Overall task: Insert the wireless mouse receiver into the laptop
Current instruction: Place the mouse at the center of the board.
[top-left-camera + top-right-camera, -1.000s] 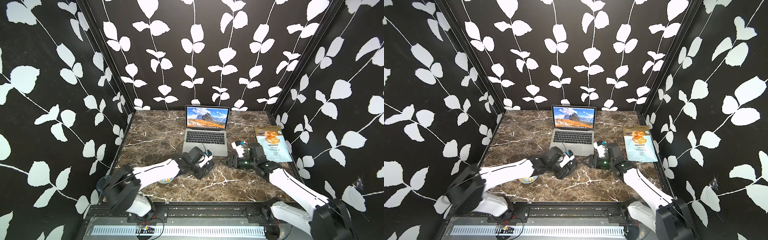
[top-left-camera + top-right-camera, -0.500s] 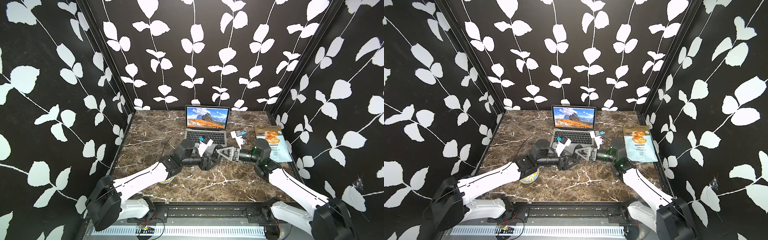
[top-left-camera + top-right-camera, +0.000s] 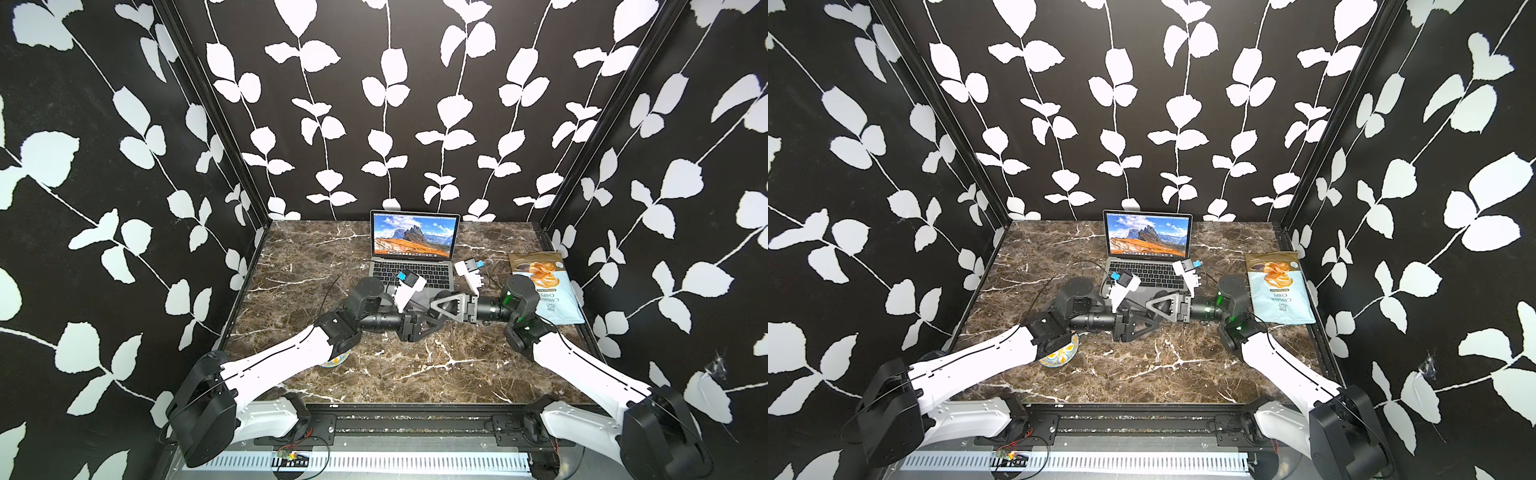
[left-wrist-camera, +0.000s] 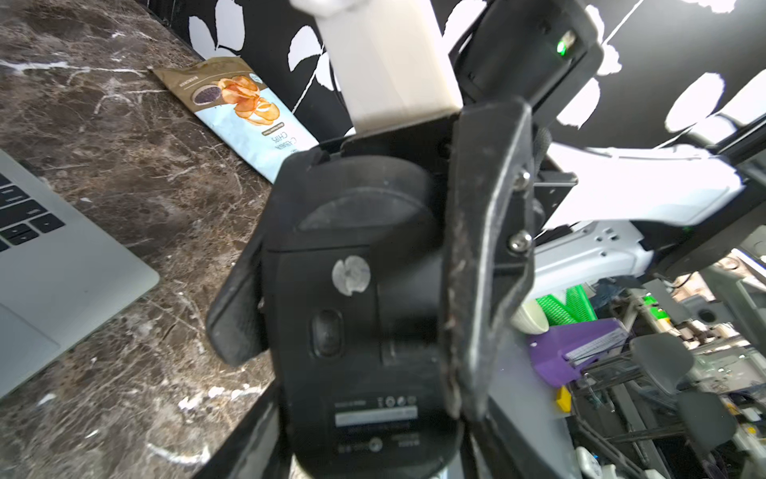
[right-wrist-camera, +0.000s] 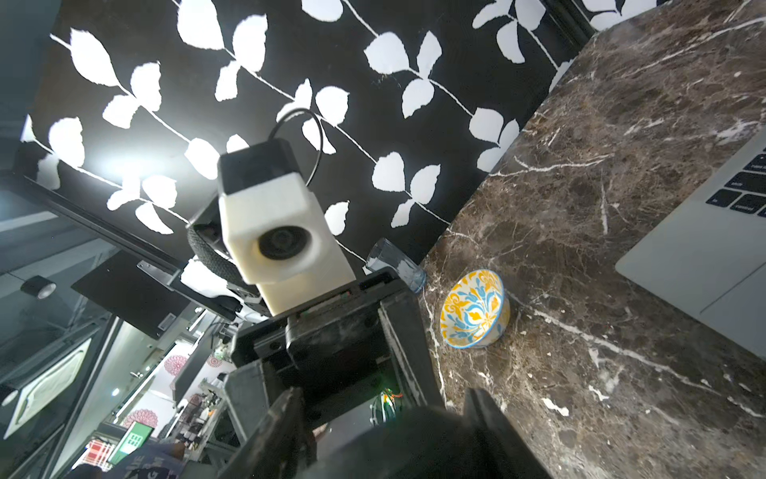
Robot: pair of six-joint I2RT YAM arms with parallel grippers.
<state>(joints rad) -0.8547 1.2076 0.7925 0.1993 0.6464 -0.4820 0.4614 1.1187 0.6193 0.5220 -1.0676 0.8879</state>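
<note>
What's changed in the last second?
Both arms swung inward: the left claw and right claw now meet in front of the slim silver-grey laptop, the right claw's fingers either side of a black wireless mouse. Whether the left claw grips it too is unclear. Laptop and pale-blue chips bag stayed put.

Black leaf-print walls (image 3: pixel 374 62), brown marble tabletop (image 3: pixel 415 374).

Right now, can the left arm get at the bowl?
Probably not as posed. The bowl sits partly under the forearm of the left arm, and the left gripper points away from it, out at the mouse near the laptop. It would likely have to pull back first.
</note>
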